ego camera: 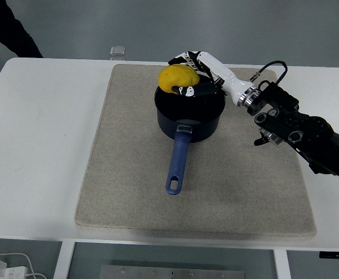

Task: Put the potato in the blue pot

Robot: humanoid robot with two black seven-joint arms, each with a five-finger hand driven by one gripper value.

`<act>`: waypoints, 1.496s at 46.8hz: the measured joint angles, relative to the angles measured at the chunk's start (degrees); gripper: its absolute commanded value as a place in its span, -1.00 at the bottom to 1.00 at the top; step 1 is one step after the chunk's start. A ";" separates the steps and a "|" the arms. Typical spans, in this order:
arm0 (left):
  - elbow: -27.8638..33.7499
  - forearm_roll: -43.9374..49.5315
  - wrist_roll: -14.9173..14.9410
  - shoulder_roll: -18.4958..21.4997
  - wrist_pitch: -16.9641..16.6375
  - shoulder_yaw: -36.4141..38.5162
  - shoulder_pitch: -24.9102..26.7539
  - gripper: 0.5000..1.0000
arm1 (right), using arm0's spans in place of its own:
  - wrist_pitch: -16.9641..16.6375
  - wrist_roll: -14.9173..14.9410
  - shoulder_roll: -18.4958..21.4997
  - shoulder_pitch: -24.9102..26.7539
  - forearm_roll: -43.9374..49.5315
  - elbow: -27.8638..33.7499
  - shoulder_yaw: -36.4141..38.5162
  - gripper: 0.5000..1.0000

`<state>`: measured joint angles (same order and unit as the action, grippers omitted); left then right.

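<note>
A yellow potato (176, 78) is held in my right hand (194, 74), whose white and black fingers are curled around it. The hand holds the potato just above the far left rim of the blue pot (191, 119). The pot stands on the beige mat (134, 174) near its far middle, with its long blue handle (178, 164) pointing toward the table's near edge. My right arm comes in from the right edge. My left arm is not in view.
The mat covers most of the white table (42, 145). A small clear object (118, 52) sits at the table's far edge. A person's dark sleeve (7, 26) shows at the top left. White cables (7, 267) lie below the table's near left.
</note>
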<state>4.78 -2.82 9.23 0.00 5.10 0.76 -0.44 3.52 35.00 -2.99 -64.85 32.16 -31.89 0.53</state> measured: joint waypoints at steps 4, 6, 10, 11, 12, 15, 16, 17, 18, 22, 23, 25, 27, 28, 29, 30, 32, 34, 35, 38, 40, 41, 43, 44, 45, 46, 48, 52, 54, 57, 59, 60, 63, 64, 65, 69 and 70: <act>-0.02 -0.01 0.00 0.00 0.00 0.02 0.00 0.99 | 0.03 0.00 0.00 -0.01 -0.06 -0.01 0.00 0.79; -0.02 -0.01 0.00 0.00 0.00 0.02 0.00 0.99 | 0.05 0.00 0.00 -0.01 -0.07 -0.01 0.00 0.79; -0.02 -0.06 0.00 0.00 0.00 0.03 0.00 0.99 | 0.08 0.00 0.00 -0.01 -0.07 -0.01 0.00 0.79; -0.02 -0.06 0.00 0.00 0.00 0.03 0.00 0.99 | 0.08 0.00 0.00 -0.01 -0.07 -0.01 0.00 0.79; -0.02 -0.06 0.00 0.00 0.00 0.03 0.00 0.99 | 0.08 0.00 0.00 -0.01 -0.07 -0.01 0.00 0.79; 0.00 -0.06 0.00 0.00 0.00 0.02 -0.01 0.99 | 0.08 0.00 0.00 -0.07 -0.07 -0.01 0.00 0.79; 0.01 -0.06 0.00 0.00 0.00 0.02 -0.03 0.99 | 0.08 0.00 -0.03 -0.11 -0.07 -0.02 0.00 0.79; 0.01 -0.06 0.00 0.00 0.00 0.02 -0.05 0.99 | 0.08 0.00 -0.05 -0.12 -0.07 -0.01 0.00 0.79; 0.01 -0.06 0.00 0.00 0.00 0.02 -0.07 0.99 | 0.08 0.00 -0.08 -0.12 -0.07 -0.01 -0.01 0.79; 0.00 -0.06 0.00 0.00 0.00 0.03 -0.09 0.99 | 0.09 0.00 -0.32 -0.20 -0.26 -0.02 0.00 0.79; 0.01 -0.05 0.00 0.00 0.00 0.03 -0.08 0.99 | 0.09 0.00 -0.41 -0.20 -0.49 -0.02 0.00 0.79; 0.02 -0.05 0.00 0.00 0.00 0.02 -0.08 0.99 | 0.09 0.00 -0.56 -0.20 -1.35 0.00 0.00 0.79; 0.03 -0.05 0.00 0.00 0.00 0.02 -0.08 0.99 | 0.09 -0.44 -0.65 -0.23 -2.67 -0.02 0.00 0.79; 0.02 -0.06 0.00 0.00 0.00 0.02 -0.08 0.99 | 0.09 -1.08 -0.79 -0.26 -3.58 -0.02 0.01 0.79; 0.02 -0.06 0.00 0.00 0.00 0.02 -0.08 0.99 | 0.09 -1.85 -0.98 -0.28 -4.54 -0.02 0.11 0.79; 0.02 -0.06 0.00 0.00 0.00 0.02 -0.09 0.99 | 0.09 -2.73 -1.19 -0.28 -5.68 -0.01 0.35 0.79; 0.03 -0.06 0.00 0.00 0.00 0.02 -0.09 0.99 | 0.10 -4.74 -1.51 -0.28 -8.34 0.00 1.58 0.79; 0.04 -0.05 0.00 0.00 0.00 0.02 -0.09 0.99 | 0.08 -6.74 -1.59 -0.29 -10.88 0.00 3.44 0.79; 0.04 -0.06 0.00 0.00 0.00 0.02 -0.11 0.99 | 0.06 -8.06 -1.63 -0.29 -12.43 -0.01 4.69 0.79; 0.04 -0.05 0.00 0.00 0.00 0.02 -0.17 0.99 | 0.05 -11.37 -1.89 -0.22 -15.69 0.00 7.81 0.79; 0.04 -0.02 0.00 0.00 0.00 0.02 -0.18 0.99 | 0.07 -13.25 -2.32 0.07 -17.45 -0.02 9.67 0.79; 0.04 0.00 0.00 0.00 0.00 0.02 -0.18 0.99 | 0.09 -13.89 -2.61 0.16 -18.21 -0.02 10.62 0.79; 0.04 0.01 0.00 0.00 0.00 0.02 -0.18 0.99 | 0.11 -14.82 -3.20 0.30 -19.93 0.00 12.86 0.79; 0.04 0.01 0.00 0.00 0.00 0.02 -0.18 0.99 | 0.12 -15.18 -3.37 0.35 -20.87 0.01 13.84 0.79; 0.04 0.01 0.00 0.00 0.00 0.02 -0.17 0.99 | 0.12 -15.64 -3.51 0.39 -22.00 0.00 14.98 0.79; 0.04 0.01 0.00 0.00 0.00 0.02 -0.17 0.99 | 0.12 -16.10 -3.58 0.44 -23.26 0.00 15.99 0.79; 0.05 0.01 0.00 0.00 0.00 0.03 -0.17 0.99 | 0.12 -17.10 -3.63 0.49 -25.13 0.00 17.11 0.79; 0.05 0.00 0.00 0.00 0.00 0.03 -0.17 0.99 | 0.23 -18.58 -3.94 0.50 -29.26 0.00 18.85 0.78; 0.04 -0.02 0.00 0.00 0.00 0.03 -0.18 0.99 | 0.24 -18.78 -4.37 0.57 -31.25 -0.02 19.53 0.78; 0.04 -0.05 0.00 0.00 0.00 0.03 -0.18 0.99 | 0.28 -18.82 -5.01 0.84 -33.49 0.00 20.43 0.78; 0.04 -0.05 0.00 0.00 0.00 0.03 -0.16 0.99 | 0.28 -18.83 -5.09 1.13 -34.46 0.00 20.96 0.78; 0.04 -0.06 0.00 0.00 0.00 0.03 -0.17 0.99 | 0.28 -18.87 -5.11 1.26 -34.90 0.00 21.26 0.78; 0.03 -0.07 0.00 0.00 0.00 0.03 -0.17 0.99 | 0.22 -18.91 -5.22 1.58 -36.43 0.03 22.81 0.78; 0.03 -0.07 0.00 0.00 -0.01 0.03 -0.16 0.99 | 0.17 -18.91 -5.31 1.72 -36.96 0.04 23.45 0.79; 0.03 -0.07 0.00 0.00 -0.01 0.03 -0.17 0.99 | 0.13 -18.91 -5.42 1.98 -37.50 0.03 24.15 0.79; 0.01 -0.07 0.00 0.00 -0.01 0.03 -0.18 0.99 | -0.19 -19.09 -5.96 3.15 -38.68 0.03 26.32 0.79; 0.01 -0.07 0.00 0.00 -0.01 0.03 -0.17 0.99 | -0.42 -19.18 -6.02 3.37 -38.77 0.03 26.80 0.79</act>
<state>4.79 -2.89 9.23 0.00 5.09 0.80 -0.61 3.10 15.82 -9.00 -61.48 -6.61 -31.87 27.33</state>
